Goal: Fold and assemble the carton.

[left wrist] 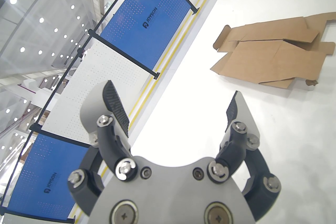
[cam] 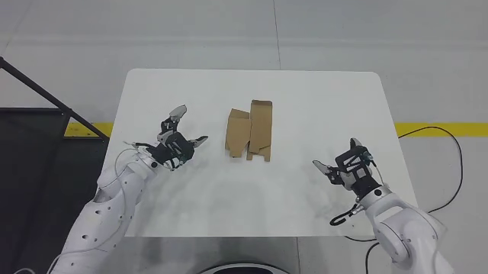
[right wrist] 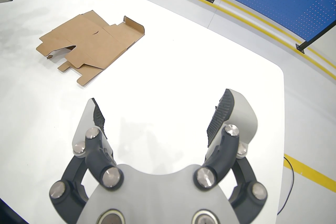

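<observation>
Cardboard carton (cam: 249, 133) lying flat | long axis pointing away from robot

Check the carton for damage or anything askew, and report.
The carton lies flat on the table, unfolded, one end flap curling up. A small ragged bit juts from a flap's corner; tear or tab, I cannot tell. Nothing else stands out.

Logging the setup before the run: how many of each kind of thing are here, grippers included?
Flat brown carton: 1
Grippers: 2, left gripper and right gripper, both open
White table: 1
Total: 4
</observation>
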You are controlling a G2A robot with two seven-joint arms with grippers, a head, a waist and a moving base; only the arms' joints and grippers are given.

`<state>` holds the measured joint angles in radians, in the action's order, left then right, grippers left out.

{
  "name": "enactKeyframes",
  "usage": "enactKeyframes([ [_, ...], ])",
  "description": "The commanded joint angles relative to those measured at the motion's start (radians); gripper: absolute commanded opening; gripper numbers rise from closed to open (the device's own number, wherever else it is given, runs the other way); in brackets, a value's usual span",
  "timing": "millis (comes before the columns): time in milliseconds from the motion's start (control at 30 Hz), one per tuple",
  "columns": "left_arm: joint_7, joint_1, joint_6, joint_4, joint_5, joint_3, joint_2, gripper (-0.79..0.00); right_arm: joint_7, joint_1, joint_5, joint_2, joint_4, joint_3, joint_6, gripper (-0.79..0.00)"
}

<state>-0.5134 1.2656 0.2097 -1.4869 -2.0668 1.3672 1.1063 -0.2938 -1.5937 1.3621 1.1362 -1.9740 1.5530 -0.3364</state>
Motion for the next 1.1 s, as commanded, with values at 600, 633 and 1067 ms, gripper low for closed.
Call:
enactKeyframes([
  [600, -0.249, -0.254, -0.124, 0.241, -0.454, -0.149, -0.01, 0.0, -0.053, 0.075, 0.005, -0.005, 0.029, -0.039, -0.089, 0.0],
  [633, -0.29, -0.277, -0.134, 0.275, -0.472, -0.162, -0.01, 0.0, -0.061, 0.08, 0.004, -0.005, 0.029, -0.041, -0.095, 0.0],
  [1067, -0.296, -0.306, -0.185, 0.349, -0.444, -0.162, -0.006, 0.0, -0.061, 0.083, -0.005, -0.005, 0.029, -0.044, -0.096, 0.0],
])
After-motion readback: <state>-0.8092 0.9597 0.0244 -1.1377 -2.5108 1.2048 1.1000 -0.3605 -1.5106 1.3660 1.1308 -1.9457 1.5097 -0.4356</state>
